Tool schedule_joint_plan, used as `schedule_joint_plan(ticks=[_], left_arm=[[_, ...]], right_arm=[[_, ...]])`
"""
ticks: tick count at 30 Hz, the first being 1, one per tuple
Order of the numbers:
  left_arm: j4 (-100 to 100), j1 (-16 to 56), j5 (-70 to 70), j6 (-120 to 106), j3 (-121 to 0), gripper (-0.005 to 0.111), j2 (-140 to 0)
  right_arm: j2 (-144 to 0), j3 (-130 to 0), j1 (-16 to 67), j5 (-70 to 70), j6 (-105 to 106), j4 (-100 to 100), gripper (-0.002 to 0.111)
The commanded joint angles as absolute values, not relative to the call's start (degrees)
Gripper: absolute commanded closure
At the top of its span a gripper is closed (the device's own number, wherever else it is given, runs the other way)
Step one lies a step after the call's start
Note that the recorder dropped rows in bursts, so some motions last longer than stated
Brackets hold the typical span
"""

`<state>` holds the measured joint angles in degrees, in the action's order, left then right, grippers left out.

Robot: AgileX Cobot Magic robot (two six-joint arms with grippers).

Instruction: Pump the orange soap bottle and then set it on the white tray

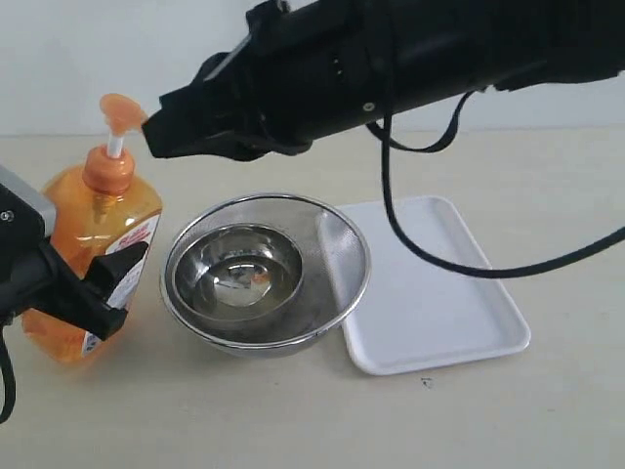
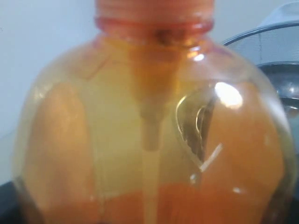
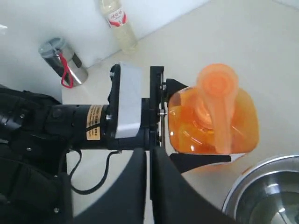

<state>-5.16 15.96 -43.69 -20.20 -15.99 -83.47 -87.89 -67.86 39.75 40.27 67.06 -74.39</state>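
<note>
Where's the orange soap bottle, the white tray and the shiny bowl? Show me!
orange soap bottle (image 1: 83, 220): exterior view, on its upper orange body.
white tray (image 1: 439, 313): exterior view, on its bare flat floor.
shiny bowl (image 1: 200, 269): exterior view, on its inner wall.

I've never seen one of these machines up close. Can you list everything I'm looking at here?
orange soap bottle: one, translucent orange, held above the table's left in the exterior view
mesh strainer bowl: one, steel, between bottle and tray
steel bowl: one, shiny, nested inside the strainer
white tray: one, white, right of the bowls
drink bottle: one, clear with pale liquid and red label, beyond the table
steel cup: one, silver with red strap, near the drink bottle
table: one, beige
left gripper: one, black, clamped on the soap bottle's body
right gripper: one, black, shut, beside the pump head
</note>
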Motion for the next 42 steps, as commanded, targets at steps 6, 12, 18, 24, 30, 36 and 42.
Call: schedule_joint_plan(ticks=[6,12,18,24,30,36,42], left_arm=[[-5.01,16.03,-46.16,-19.97,-16.69,0.102,-83.29],[-5.01,16.03,-46.16,-19.97,-16.69,0.102,-83.29],[-5.01,16.03,-46.16,-19.97,-16.69,0.102,-83.29],[-5.01,16.03,-46.05,-19.97,-16.69,0.102,-83.29],[-5.01,16.03,-46.2,-19.97,-16.69,0.102,-83.29],[-5.01,16.03,-45.43,-19.97,-16.69,0.102,-83.29],[-5.01,16.03,-45.56,-19.97,-16.69,0.102,-83.29]], right_arm=[[-91.89,-68.19,45.13,23.06,70.98,-75.72,0.108],[-91.89,-68.19,45.13,15.38,70.84,-75.24,0.108],[-90.42,-68.19,45.13,20.85,70.46,-74.37,0.108],[-87.56,-68.19,45.13,7.4,71.43,-74.14,0.108],[-91.09,-70.5,45.13,4.81,72.05,-74.14,0.108],[-94.4,-74.02,45.13,8.49,71.42,-74.31,0.108],[-96.05,-74.07,45.13,10.85,71.29,-74.31,0.108]])
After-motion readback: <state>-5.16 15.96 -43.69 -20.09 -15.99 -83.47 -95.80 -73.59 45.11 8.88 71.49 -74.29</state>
